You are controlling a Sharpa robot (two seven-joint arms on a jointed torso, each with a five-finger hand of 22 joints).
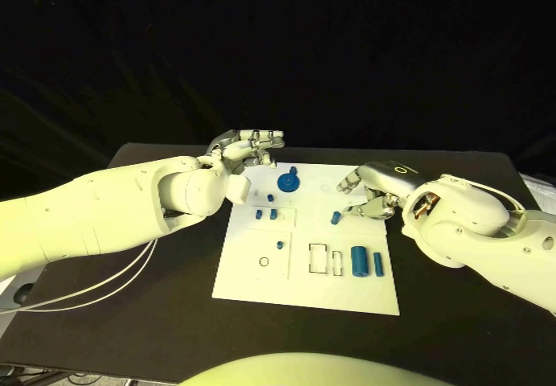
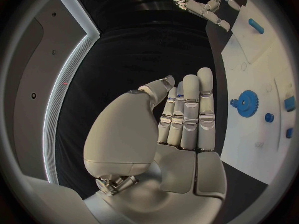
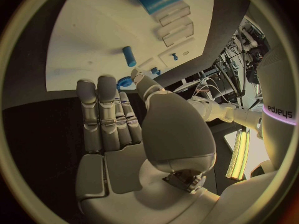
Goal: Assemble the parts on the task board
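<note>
The white task board (image 1: 307,277) lies in the middle of the table. A blue gear (image 1: 288,182) stands near its far edge, with small blue parts (image 1: 267,214) in front of it and two blue cylinders (image 1: 367,262) at the right. A blue peg (image 1: 335,217) lies just beside my right hand (image 1: 373,193), which hovers over the board's right edge and holds nothing. My left hand (image 1: 247,147) is raised beyond the board's far left corner. Its thumb (image 2: 163,83) is near the straight fingers, and the hand holds nothing. The gear (image 2: 247,103) is to its side.
The black table (image 1: 139,314) runs wide on both sides of the board. White cables (image 1: 110,285) hang from my left arm over the table's left side. Outlined slots (image 1: 325,260) sit on the board's near half.
</note>
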